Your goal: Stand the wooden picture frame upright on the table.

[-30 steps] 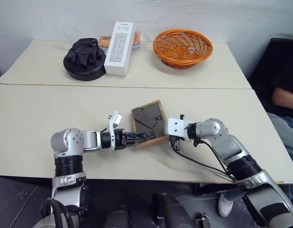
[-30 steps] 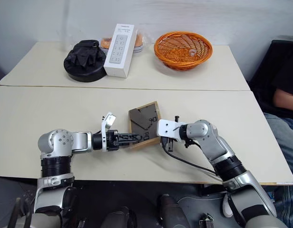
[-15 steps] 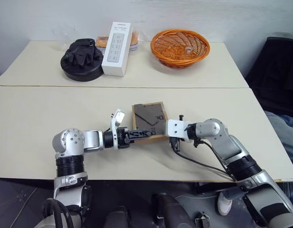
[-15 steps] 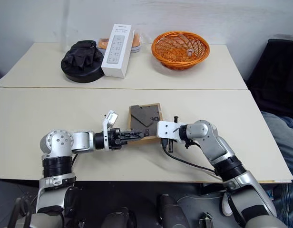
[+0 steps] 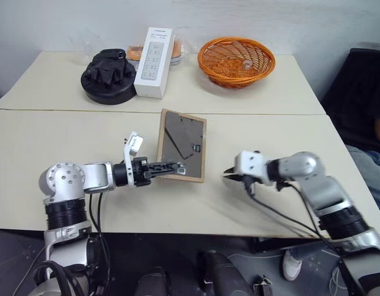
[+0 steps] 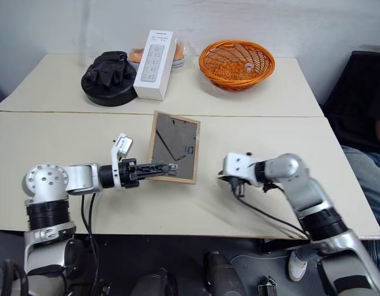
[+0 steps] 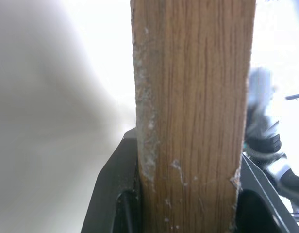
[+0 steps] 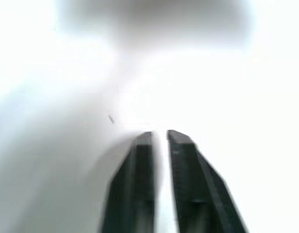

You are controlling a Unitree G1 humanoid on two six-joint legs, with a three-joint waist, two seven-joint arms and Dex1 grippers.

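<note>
The wooden picture frame [image 5: 181, 145] is up on edge near the middle of the table [image 5: 54, 142], its dark grey back with the fold-out stand facing me. My left gripper [image 5: 174, 166] is shut on its lower left edge; in the left wrist view the wood edge [image 7: 193, 97] sits clamped between the black fingers [image 7: 115, 194]. Whether the lower edge rests on the table I cannot tell. My right gripper [image 5: 228, 174] hangs to the right of the frame, apart from it, its fingers [image 8: 142, 160] slightly open with nothing between them.
On the rear table [image 5: 239, 98] stand a tall white box printed with a power strip [image 5: 153, 54], a black bundle on a round base [image 5: 107, 77] and an orange wire basket [image 5: 237, 61]. A person in dark clothes [image 5: 369, 117] sits at the right edge.
The frame went from lying tilted between both grippers to standing on edge in the left gripper. The right gripper let go, opened a little and drew away to the right.
</note>
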